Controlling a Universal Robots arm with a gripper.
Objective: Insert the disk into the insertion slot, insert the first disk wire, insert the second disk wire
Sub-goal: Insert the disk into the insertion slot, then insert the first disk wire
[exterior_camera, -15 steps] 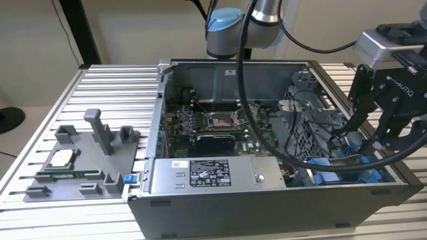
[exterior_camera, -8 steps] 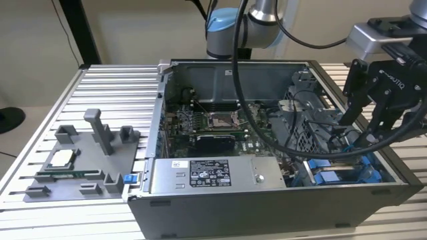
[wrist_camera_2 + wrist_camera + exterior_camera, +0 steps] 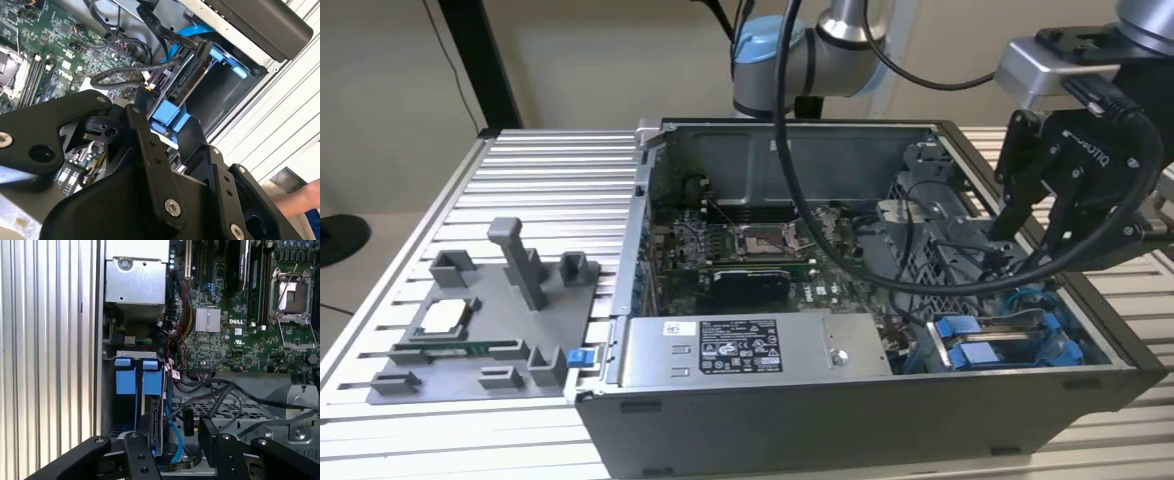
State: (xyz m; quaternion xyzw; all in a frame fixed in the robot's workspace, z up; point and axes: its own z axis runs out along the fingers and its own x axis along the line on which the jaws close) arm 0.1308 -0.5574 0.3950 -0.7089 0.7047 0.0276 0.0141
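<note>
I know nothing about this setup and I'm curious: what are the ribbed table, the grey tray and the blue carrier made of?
Ribbed table: looks like bare aluminium, matte silver with straight, even grooves.
Grey tray: probably plastic, with a dull uniform grey and blocky moulded posts.
Blue carrier: likely plastic, judging by its bright, solid colour and smooth rounded tabs.

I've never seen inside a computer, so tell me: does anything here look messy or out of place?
Nothing looks broken. Black cables sprawl loose over the perforated metal beside the disk, and the processor socket sits bare.
</note>
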